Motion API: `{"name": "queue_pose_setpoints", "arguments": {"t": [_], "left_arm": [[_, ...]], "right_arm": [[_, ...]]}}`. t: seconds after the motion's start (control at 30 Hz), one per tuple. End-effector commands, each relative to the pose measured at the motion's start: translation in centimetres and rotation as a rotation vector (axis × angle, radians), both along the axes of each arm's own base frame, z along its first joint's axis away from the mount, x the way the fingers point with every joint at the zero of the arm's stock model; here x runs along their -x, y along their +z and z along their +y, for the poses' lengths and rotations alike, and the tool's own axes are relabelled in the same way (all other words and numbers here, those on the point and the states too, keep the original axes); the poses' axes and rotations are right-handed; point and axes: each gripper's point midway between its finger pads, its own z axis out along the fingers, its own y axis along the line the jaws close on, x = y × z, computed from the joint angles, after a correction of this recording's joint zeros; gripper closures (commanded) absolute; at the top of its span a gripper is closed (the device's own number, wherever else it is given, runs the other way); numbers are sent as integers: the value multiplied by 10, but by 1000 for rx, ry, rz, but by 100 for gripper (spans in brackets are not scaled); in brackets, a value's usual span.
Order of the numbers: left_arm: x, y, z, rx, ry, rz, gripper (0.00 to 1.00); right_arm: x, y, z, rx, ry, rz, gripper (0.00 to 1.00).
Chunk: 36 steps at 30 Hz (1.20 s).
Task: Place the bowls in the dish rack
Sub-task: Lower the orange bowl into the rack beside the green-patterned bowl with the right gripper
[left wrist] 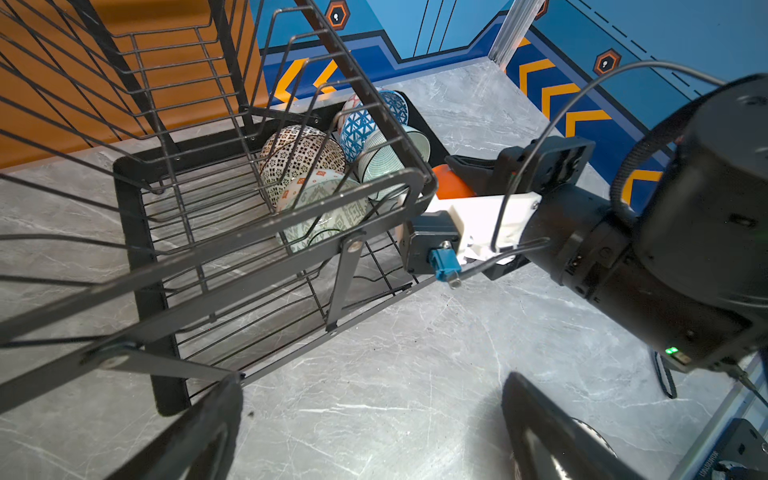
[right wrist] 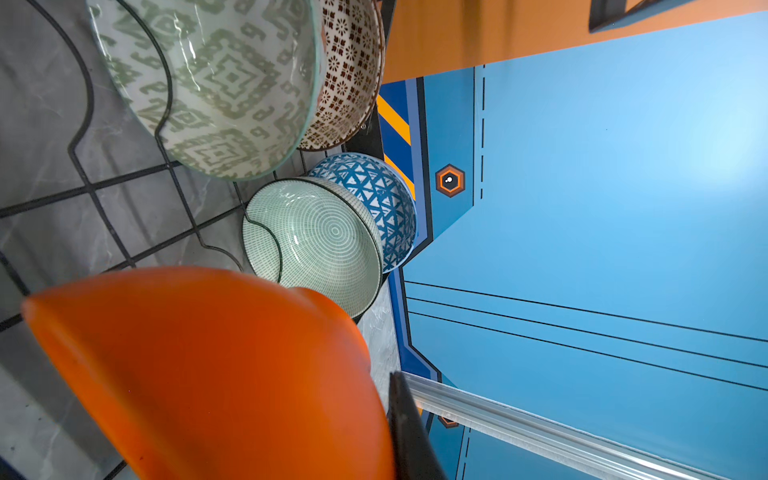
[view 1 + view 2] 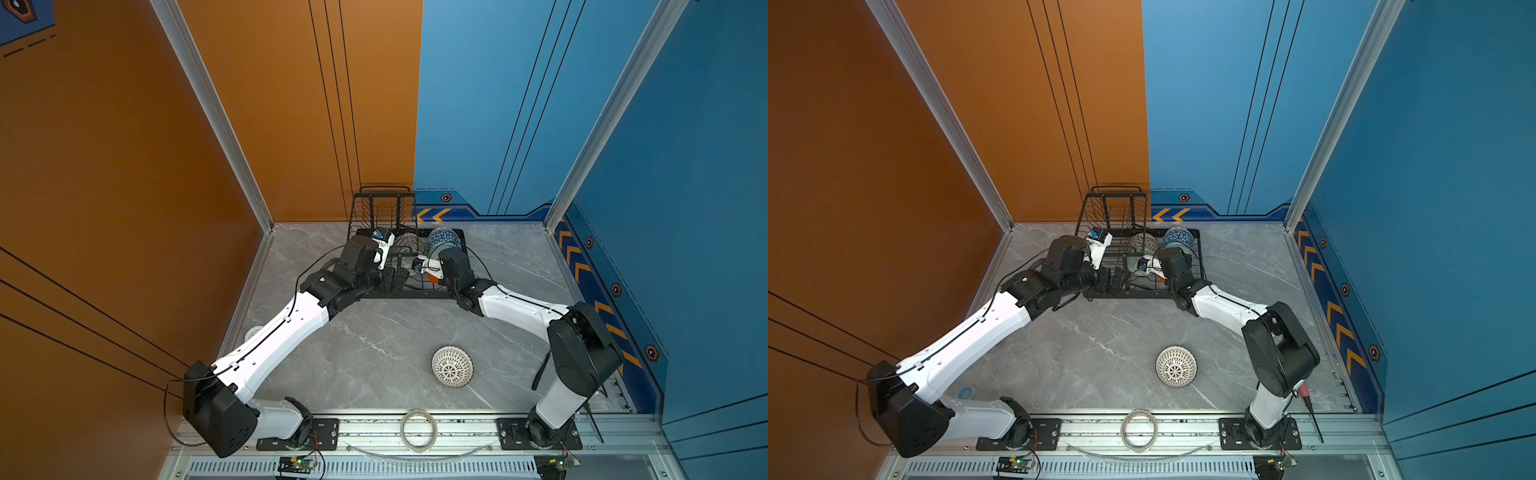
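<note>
Holding orange bowl in nearly closed right fingers over dish rack, with left fingers spread wide, empty.

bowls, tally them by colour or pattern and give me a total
orange bowl: 1
blue triangle bowl: 1
pale mint bowl: 1
white dark-dotted bowl: 1
green maze bowl: 1
white lattice bowl: 1
total: 6

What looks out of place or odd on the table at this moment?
One white lattice bowl lies, it seems upright, on the table, alone, apart from the dish rack. A tape ring lies on the front rail.
</note>
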Motion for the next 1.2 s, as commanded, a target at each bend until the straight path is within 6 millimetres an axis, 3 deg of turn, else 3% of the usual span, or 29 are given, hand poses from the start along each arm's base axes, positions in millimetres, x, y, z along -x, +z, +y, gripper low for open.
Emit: {"name": "queue_pose_setpoints", "arguments": {"t": [0.0, 0.47, 1.17], "left_arm": [[6, 1, 4, 5, -14, 4, 2], [7, 1, 6, 4, -15, 8, 2], [9, 0, 9, 5, -14, 13, 2]], "right_arm": [[-14, 20, 5, -11, -47, -76, 100], [-33, -4, 32, -2, -56, -57, 100], [-37, -27, 62, 1, -54, 6, 100]]}}
